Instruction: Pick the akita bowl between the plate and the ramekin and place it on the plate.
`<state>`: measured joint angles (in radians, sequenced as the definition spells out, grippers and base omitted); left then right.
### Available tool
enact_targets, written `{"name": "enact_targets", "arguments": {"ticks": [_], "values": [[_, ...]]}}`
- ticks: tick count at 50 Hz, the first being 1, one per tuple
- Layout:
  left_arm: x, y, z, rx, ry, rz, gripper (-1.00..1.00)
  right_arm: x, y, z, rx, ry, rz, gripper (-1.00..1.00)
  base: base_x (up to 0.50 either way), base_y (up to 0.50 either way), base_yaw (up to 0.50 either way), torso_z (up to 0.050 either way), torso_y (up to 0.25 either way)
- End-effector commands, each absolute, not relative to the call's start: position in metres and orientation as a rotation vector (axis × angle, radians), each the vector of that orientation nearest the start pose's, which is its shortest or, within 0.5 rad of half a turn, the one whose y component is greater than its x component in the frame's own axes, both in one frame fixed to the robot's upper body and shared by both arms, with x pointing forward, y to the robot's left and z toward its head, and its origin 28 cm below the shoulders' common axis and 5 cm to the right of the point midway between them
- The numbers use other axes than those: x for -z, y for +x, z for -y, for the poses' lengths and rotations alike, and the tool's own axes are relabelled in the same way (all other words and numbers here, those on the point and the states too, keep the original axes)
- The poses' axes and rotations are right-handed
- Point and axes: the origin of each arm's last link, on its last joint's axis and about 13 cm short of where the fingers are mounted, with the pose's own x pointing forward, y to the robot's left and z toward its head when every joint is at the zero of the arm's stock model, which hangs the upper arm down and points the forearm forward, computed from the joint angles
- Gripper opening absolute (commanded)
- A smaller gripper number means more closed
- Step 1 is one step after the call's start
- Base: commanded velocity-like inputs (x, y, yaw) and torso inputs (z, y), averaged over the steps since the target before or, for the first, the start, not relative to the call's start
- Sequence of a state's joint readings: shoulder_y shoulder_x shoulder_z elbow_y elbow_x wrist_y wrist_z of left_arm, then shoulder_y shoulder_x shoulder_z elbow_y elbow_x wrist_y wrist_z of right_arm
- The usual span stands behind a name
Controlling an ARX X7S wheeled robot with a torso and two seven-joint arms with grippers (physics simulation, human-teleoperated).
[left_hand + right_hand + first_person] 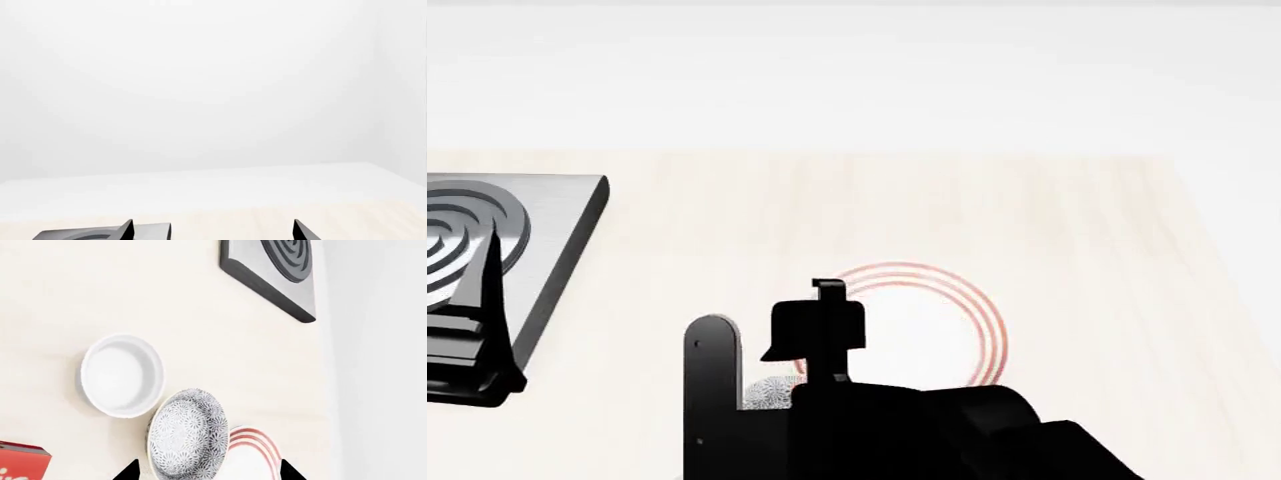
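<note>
Right wrist view: the right gripper (207, 472) shows only as two dark fingertips (128, 472) at the picture's edge, set wide apart with nothing between them.
Akita bowl: the akita bowl (185, 434) lies just ahead of the spread fingertips, in line with the gap between them; its grey-and-white speckled surface faces the camera, and no finger touches it.
Plate: the plate (250, 457) with red rings sits just beside the bowl, on the side of one fingertip; the bowl's rim overlaps it in this picture, though contact cannot be told.
Ramekin: the ramekin (122, 375), plain white and open upward, stands close on the bowl's other side, a little farther ahead of the gripper.
Bowl position: between the plate and the ramekin, resting on the pale wooden tabletop (100, 290), not on the plate.
Red box: a corner of a red box (20, 462) shows beside the gripper, past the ramekin's side.
Burner plate: a grey slab with a dark spiral coil (277, 275) lies far ahead of the right gripper, near the table's edge.
Head view: the right arm (894, 430) covers most of the bowl; a speckled sliver shows beside it, with the plate beyond.
Left gripper: the left gripper (213, 231) hangs with its tips wide apart and empty, over the burner slab's corner.
</note>
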<state>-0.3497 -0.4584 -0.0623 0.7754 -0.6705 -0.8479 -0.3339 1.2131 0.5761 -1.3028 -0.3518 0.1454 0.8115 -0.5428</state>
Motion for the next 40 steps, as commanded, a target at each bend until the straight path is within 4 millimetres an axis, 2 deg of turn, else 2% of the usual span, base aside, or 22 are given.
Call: {"name": "enact_targets", "arguments": {"ticks": [1,19,40], "values": [[-0.195,0.212,-0.248,0.062,0.024,0.203,1.0,-0.202,0.298,0.072,-1.099,-1.241,-0.193,1.0,0.0,0.0,0.0,0.0,0.0],[-0.193,0.212,-0.248,0.065,0.02,0.196,1.0,-0.179,0.324,0.079,-1.024,-1.25,-0.251,1.0,0.0,0.0,0.0,0.0,0.0],[-0.191,0.213,-0.249,0.061,0.018,0.19,1.0,-0.169,0.323,0.073,-1.111,-1.225,-0.284,1.0,0.0,0.0,0.0,0.0,0.0]]}}
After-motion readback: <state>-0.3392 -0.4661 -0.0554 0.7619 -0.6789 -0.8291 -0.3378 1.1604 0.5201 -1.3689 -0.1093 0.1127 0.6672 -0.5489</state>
